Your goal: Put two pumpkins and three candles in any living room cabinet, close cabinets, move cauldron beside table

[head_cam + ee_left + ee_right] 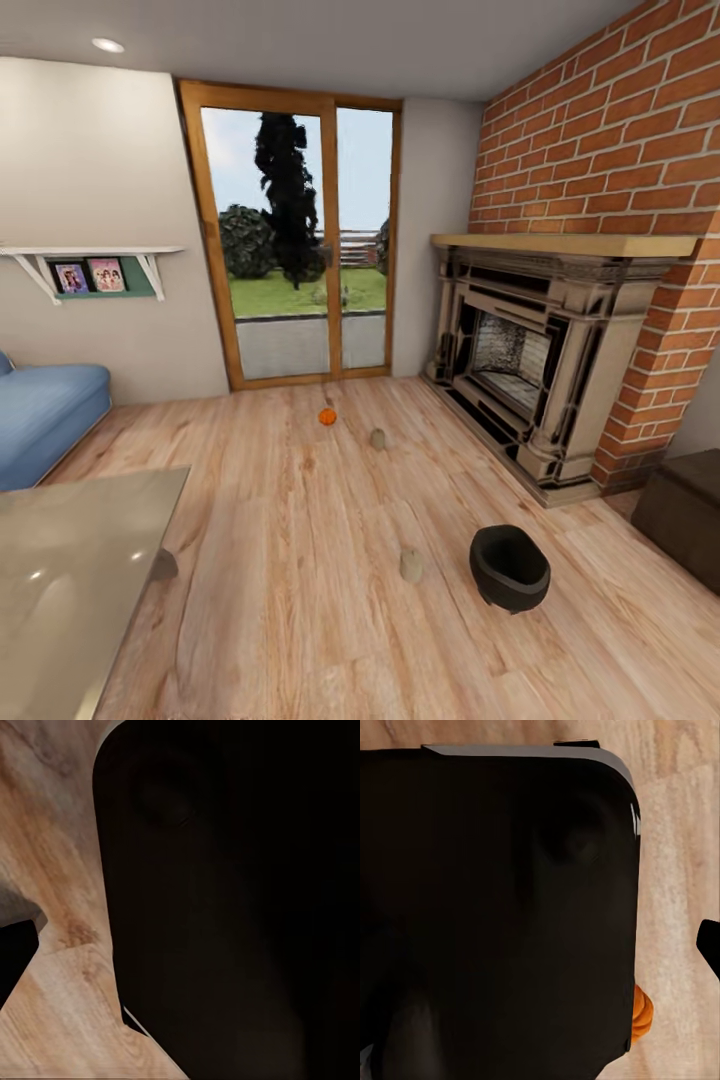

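Note:
One orange pumpkin (327, 416) lies on the wood floor before the glass door. A pale candle (377, 438) stands just right of it, and another candle (411, 565) stands nearer to me. The black cauldron (510, 567) sits upright on the floor right of that nearer candle. A third stubby grey shape (163, 565), likely a candle, shows at the glass table's edge. The dark-brown cabinet (690, 505) is cut by the right edge, beside the fireplace. In the right wrist view, an orange pumpkin (639, 1014) peeks from behind the robot's dark base (495, 915).
A glass-topped table (80, 570) fills the lower left, with a blue sofa (45, 415) behind it. The carved fireplace (530, 370) juts from the brick wall at right. The left wrist view looks down at the dark base (225, 907) and wood floor.

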### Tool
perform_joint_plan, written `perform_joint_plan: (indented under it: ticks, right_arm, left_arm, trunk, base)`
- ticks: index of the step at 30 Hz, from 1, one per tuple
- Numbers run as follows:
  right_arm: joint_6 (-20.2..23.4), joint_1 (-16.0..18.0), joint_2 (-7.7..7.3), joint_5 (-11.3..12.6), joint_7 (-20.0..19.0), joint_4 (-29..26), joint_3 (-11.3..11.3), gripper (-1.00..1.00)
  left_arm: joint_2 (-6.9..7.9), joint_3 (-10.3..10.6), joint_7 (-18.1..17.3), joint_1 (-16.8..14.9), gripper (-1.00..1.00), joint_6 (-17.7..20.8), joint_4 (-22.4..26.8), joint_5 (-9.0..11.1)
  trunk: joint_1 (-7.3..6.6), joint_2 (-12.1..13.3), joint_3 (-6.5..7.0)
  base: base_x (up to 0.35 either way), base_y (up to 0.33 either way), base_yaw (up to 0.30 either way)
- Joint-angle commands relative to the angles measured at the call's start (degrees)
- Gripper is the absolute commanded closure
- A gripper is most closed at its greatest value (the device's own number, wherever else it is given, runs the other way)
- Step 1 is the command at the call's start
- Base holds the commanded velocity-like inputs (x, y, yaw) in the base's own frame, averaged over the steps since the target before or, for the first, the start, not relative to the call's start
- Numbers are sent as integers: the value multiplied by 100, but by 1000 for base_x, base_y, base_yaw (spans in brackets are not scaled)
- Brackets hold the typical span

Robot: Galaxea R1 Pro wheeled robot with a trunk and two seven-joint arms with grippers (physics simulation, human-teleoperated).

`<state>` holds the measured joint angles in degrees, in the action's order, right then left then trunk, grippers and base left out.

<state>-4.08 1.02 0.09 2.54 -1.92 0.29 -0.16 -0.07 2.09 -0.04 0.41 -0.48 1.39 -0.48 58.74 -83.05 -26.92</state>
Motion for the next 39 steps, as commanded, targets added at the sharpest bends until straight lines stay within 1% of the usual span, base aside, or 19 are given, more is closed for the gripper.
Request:
perform_joint_plan:
  ticks: [1,6,10,14,16,18,22,24,27,39]
  right_arm:
    - [-22,3,0,27,-19,6,-1,-100]
    - [-22,3,0,27,-19,6,-1,-100]
    - [-22,3,-2,27,-19,6,-1,-100]
    - [-22,3,-1,31,-19,6,-1,-100]
    - [-22,3,-1,34,-24,4,-1,-100]
    - [-22,3,0,36,-26,0,-1,-100]
    - [-22,3,0,36,-27,-7,-1,-100]
    - [-22,3,0,36,-27,-10,-1,-100]
    - [-22,3,0,36,-27,-11,-1,-100]
    - [-24,3,0,36,-27,-11,-1,-100]
  left_arm:
    - [0,18,1,3,-100,-3,10,-1]
    - [-1,15,0,3,-100,-3,10,15]
    - [4,32,-9,3,-100,-6,10,1]
    - [15,34,-4,-6,-100,-88,38,-10]
    - [29,36,29,-31,-100,-108,206,-10]
    - [54,27,46,-44,-100,-65,578,8]
    - [99,24,38,-88,-100,-38,915,1]
    - [180,27,31,-127,-100,-38,1004,-16]
    - [240,28,46,-145,-100,-40,1038,-25]
    - [320,37,56,-155,-100,-82,1076,-39]
  trunk:
    - [-1,-3,-4]
    - [-1,-3,-4]
    - [-1,-3,-4]
    - [-1,-3,-4]
    - [-1,-3,-4]
    - [-1,-3,-4]
    - [-1,-3,-4]
    - [-1,-3,-4]
    - [-1,-3,-4]
    - [-1,-3,-4]
  base:
    - [-79,0,159]
    - [-22,0,149]
    - [-3,0,30]
    - [-1,0,5]
    - [0,0,1]
    - [0,0,-19]
    - [0,0,-160]
    - [0,3,-235]
    - [-23,123,-248]
    - [-17,86,-123]
